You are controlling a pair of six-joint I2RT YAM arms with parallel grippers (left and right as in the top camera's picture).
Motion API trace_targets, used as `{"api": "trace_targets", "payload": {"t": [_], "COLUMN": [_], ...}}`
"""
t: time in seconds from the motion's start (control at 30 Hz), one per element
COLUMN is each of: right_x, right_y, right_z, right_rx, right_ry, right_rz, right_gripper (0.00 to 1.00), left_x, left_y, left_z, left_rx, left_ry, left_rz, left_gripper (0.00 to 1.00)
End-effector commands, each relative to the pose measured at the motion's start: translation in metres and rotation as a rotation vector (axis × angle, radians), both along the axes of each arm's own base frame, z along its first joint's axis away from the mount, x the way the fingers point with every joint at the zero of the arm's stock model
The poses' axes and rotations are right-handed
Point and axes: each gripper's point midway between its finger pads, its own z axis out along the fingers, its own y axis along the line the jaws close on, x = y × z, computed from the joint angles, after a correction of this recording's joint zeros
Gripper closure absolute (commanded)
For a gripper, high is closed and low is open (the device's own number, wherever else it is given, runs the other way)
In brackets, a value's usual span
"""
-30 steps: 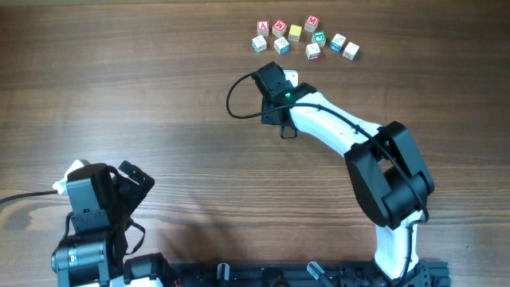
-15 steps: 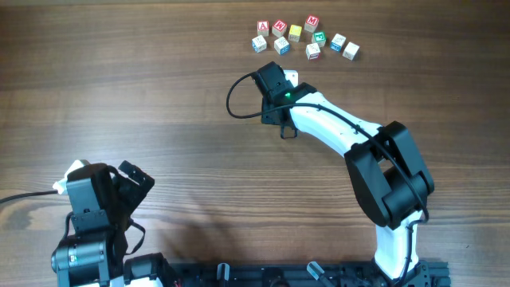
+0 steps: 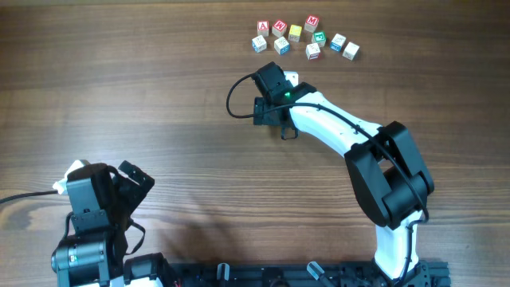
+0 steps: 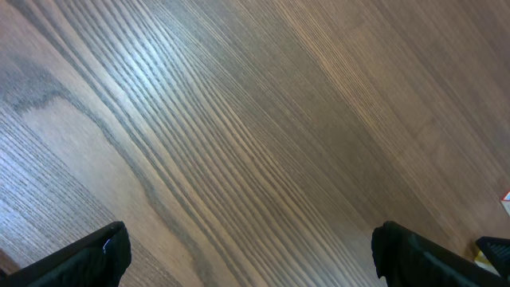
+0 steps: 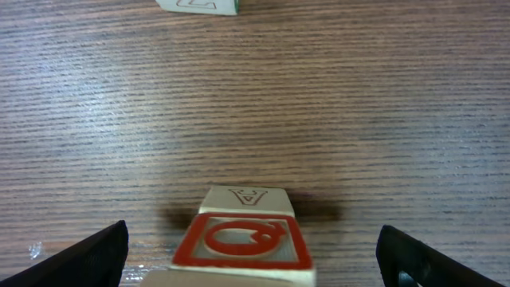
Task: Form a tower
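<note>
Now right hand (image 5: 253,257) has opened around tower (image 5: 243,237).

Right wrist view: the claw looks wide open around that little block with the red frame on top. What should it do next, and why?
Probably lift the right gripper straight up. Its fingers stand wide open on either side of the tower, apart from it, so any sideways move risks knocking it. More loose cubes wait beyond.
</note>
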Motion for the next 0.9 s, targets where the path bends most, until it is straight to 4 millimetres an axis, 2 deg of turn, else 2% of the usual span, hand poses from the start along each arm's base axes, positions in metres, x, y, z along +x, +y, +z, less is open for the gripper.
{"api": "trace_targets", "payload": {"t": [0.0,0.23,0.27,0.33,0.43,0.5,0.67,0.87], "right_x": [0.008,0.010,0.009,0.010,0.008,0.004,0.002,0.004], "right_y": [0.003,0.005,0.006,0.008,0.008,0.006,0.007,0.009], "right_z": [0.021,0.050,0.056,0.081,0.078,0.074,0.041,0.037], "right_rx": [0.019,0.044,0.054,0.099,0.094,0.084,0.056,0.053], "right_ry": [-0.045,-0.092,-0.100,-0.143,-0.130,-0.114,-0.051,-0.052], "right_rz": [-0.010,-0.001,0.000,-0.013,-0.008,-0.007,0.001,0.018], "right_gripper": [0.00,0.00,0.01,0.01,0.01,0.06,0.06,0.12], "left_x": [-0.001,-0.001,-0.001,-0.001,-0.001,-0.001,-0.001,-0.001], "left_y": [0.000,0.000,0.000,0.000,0.000,0.000,0.000,0.000], "left_z": [-0.001,-0.001,-0.001,-0.001,-0.001,-0.001,-0.001,-0.001], "left_rx": [-0.002,-0.002,-0.002,-0.002,-0.002,-0.002,-0.002,-0.002], "left_ry": [0.001,0.001,0.001,0.001,0.001,0.001,0.001,0.002], "left_rz": [-0.004,-0.004,-0.004,-0.004,-0.004,-0.004,-0.004,-0.004], "left_gripper": [0.00,0.00,0.00,0.00,0.00,0.00,0.00,0.00]}}
